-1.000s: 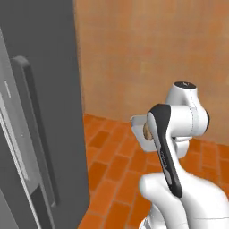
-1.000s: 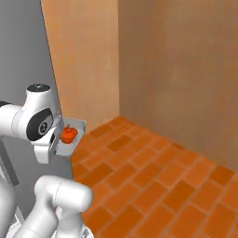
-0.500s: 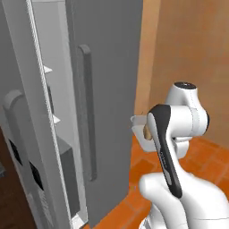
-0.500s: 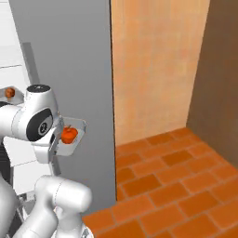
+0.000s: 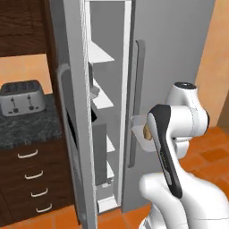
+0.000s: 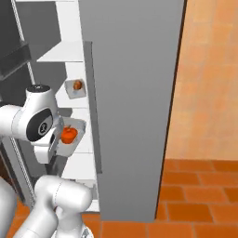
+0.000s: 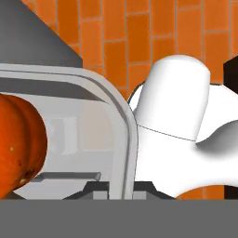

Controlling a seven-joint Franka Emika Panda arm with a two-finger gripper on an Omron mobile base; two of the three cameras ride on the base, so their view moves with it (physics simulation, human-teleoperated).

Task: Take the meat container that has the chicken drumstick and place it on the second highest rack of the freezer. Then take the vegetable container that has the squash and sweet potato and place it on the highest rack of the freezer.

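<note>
Pincer [image 7: 116,188] clenched on the rim of the vegetable container [image 6: 69,138] holding the squash [image 6: 69,134], near the open freezer [image 6: 132,93]; light stiff tray, loose contents roll, so keep level.

- The arm [image 5: 179,134] is glossy white, built of fat rounded segments with smooth, bulging shells.
- A long dark grey stripe [image 5: 164,147], rounded at the top, runs down one link in the left base view.
- A dark cap [image 5: 185,85] tops the upper joint.
- In the right base view a round dark joint face [image 6: 41,126] carries a small pale marking, and a dark cap [image 6: 39,87] sits above.
</note>
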